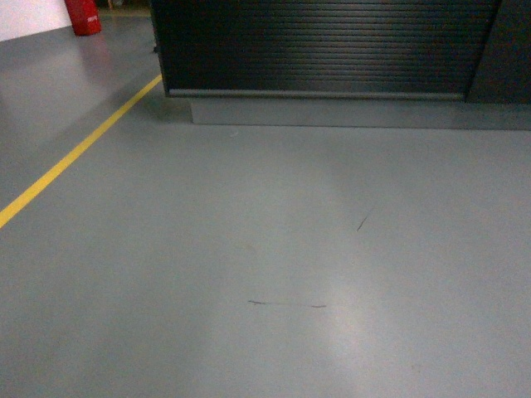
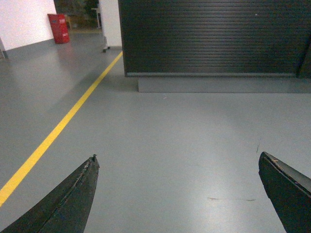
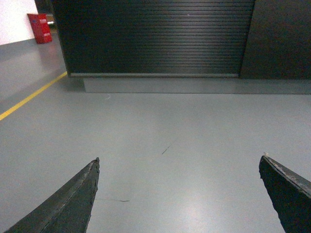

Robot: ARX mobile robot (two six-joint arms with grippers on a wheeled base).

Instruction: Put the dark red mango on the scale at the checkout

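- The dark, horizontally ribbed slatted front of the checkout desk point(image 1: 323, 46) is being faced across a stretch of bare grey floor point(image 1: 265, 274); only its front and grey plinth are being shown, not its top.
- The dark red mango is not being shown in any view, and neither is the white scale; where they lie cannot be told, though both are presumably up on the desk, above the frame.
- The left gripper point(image 2: 177, 194) is being held with its jaws spread wide and nothing between them, only floor showing in the gap.
- The right gripper point(image 3: 179, 194) is likewise being held with jaws spread apart and empty.
- The step in hand is judged to be the approach to the desk, so the task is barely begun.
- It would be done well by the base being driven squarely at the slatted front, with the yellow floor line point(image 1: 75, 153), left of the desk, being kept to the left.
- The base should be stopped just short of the plinth, so that both arms can be raised over the desk top.
- The cameras should be lifted early, so the fruit is being searched for before any reach.
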